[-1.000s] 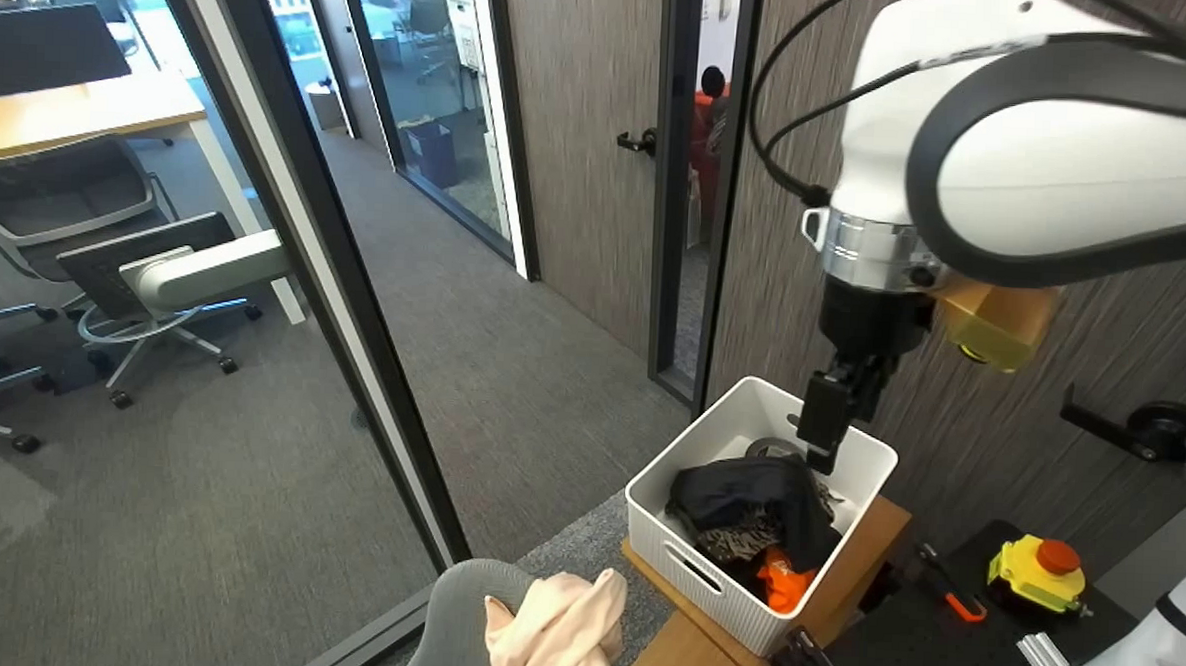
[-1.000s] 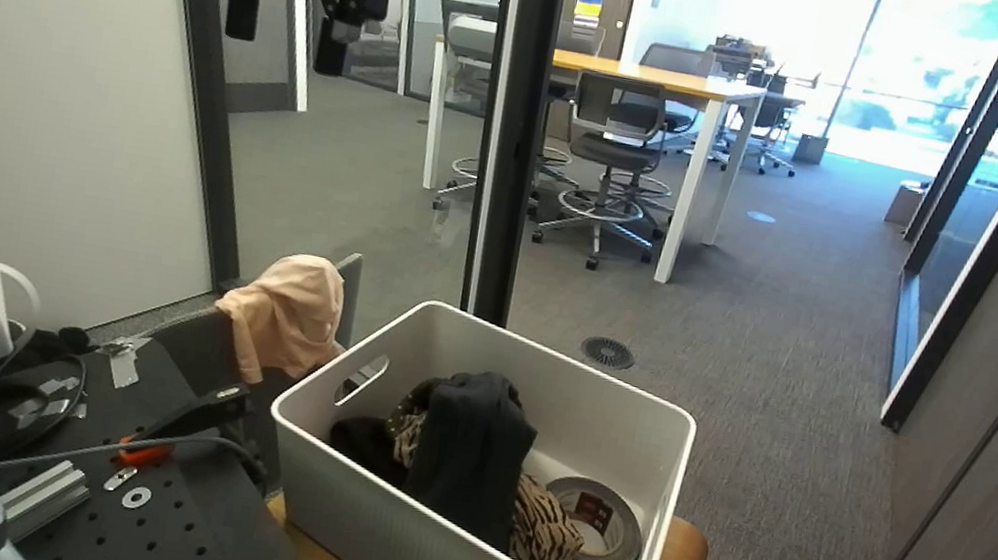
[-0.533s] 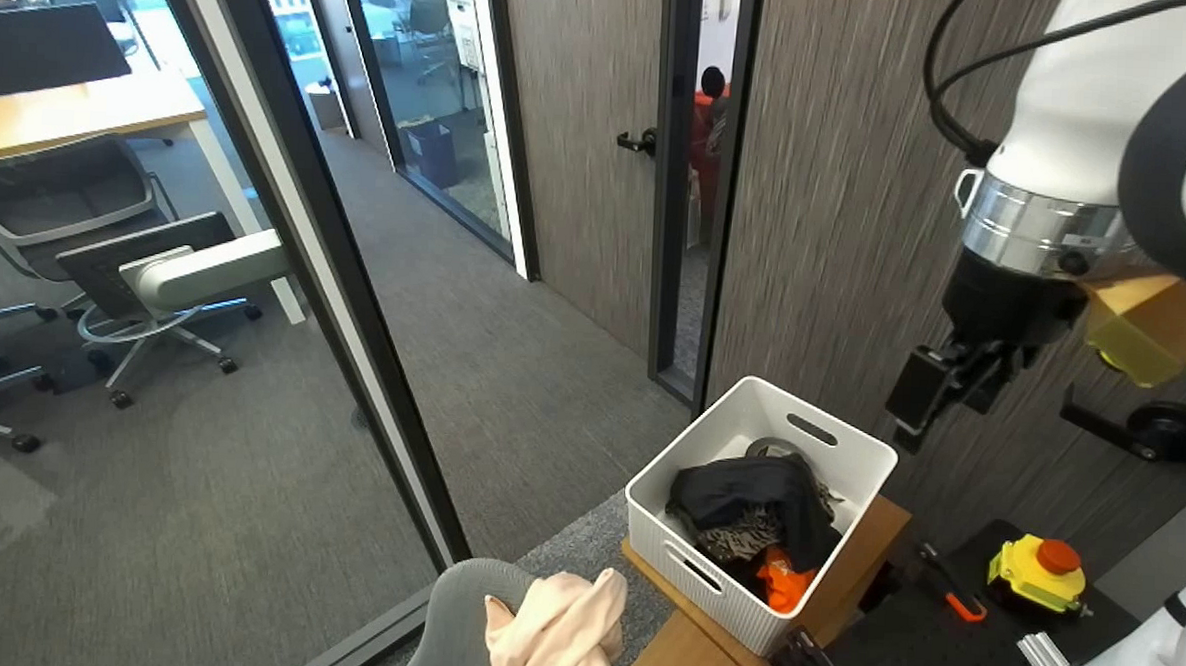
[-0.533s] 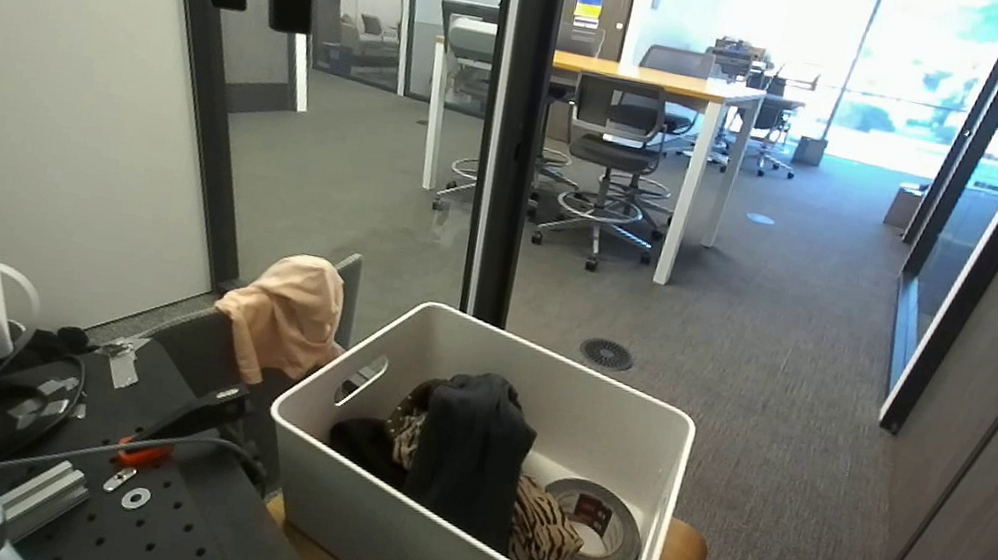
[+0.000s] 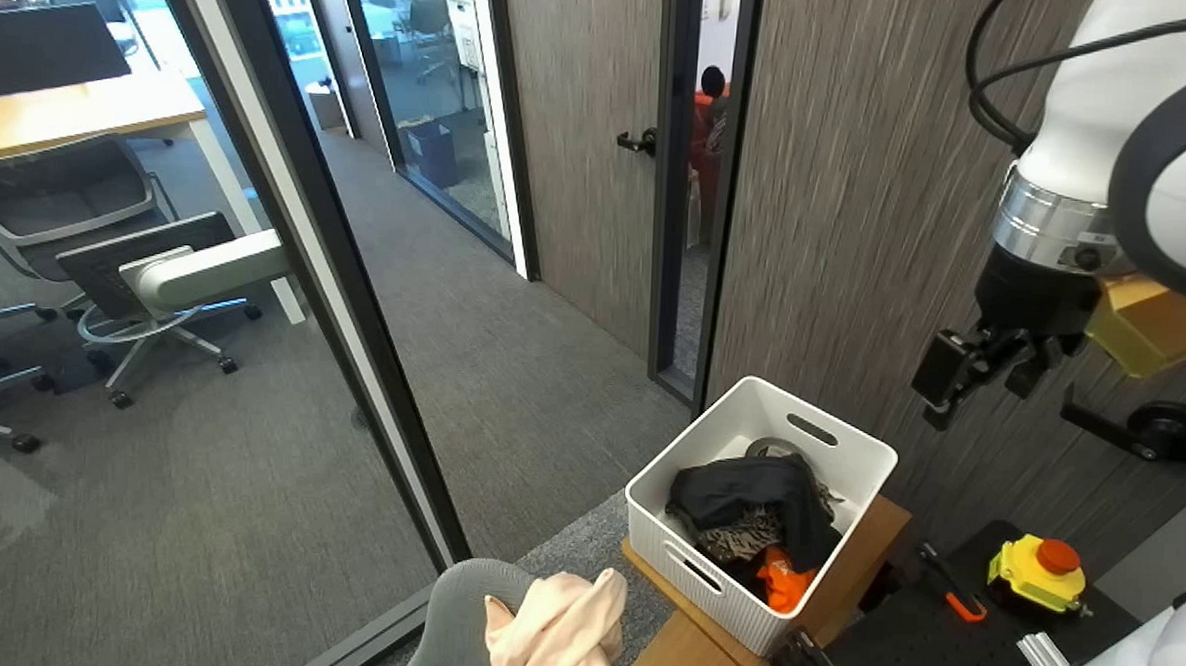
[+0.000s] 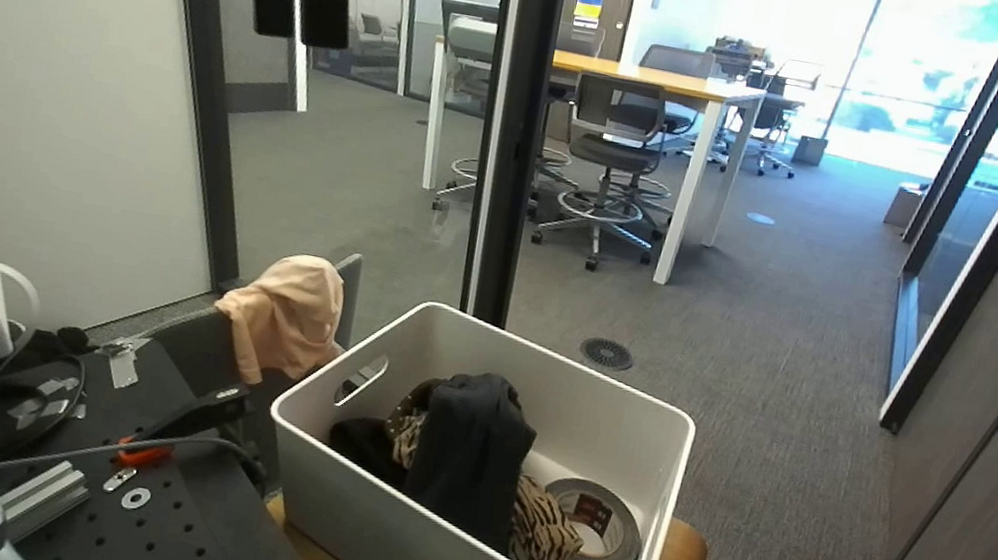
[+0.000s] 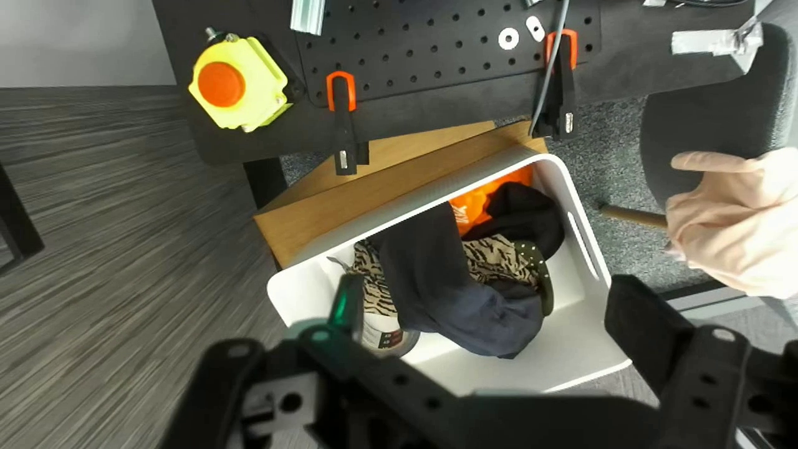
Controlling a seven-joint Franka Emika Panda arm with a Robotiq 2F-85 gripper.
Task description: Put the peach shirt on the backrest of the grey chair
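Observation:
The peach shirt [image 5: 560,632] hangs draped over the grey chair's backrest [image 5: 466,598] in an exterior view. The shirt [image 6: 291,311] and chair [image 6: 348,285] also show in an exterior view, beyond the bin. In the wrist view the shirt [image 7: 742,218] is at the right edge, touching the grey chair [image 7: 692,118]. My gripper [image 5: 979,398] is high up near the wood wall, well apart from the shirt. It shows at the top in an exterior view [image 6: 299,19]. In the wrist view my gripper [image 7: 486,299] is wide open with nothing between its fingers.
A white bin [image 5: 766,391] with dark, animal-print and orange cloths and a tape roll [image 6: 592,539] stands on a wooden stand [image 5: 689,658]. A black table [image 7: 430,112] carries clamps and a yellow emergency stop [image 5: 1038,573]. A black-framed glass wall stands behind the chair.
My gripper has moved away from over the bin toward the wood wall and turned somewhat. Its fingers appear closer together in an exterior view. The shirt, chair and bin have not moved.

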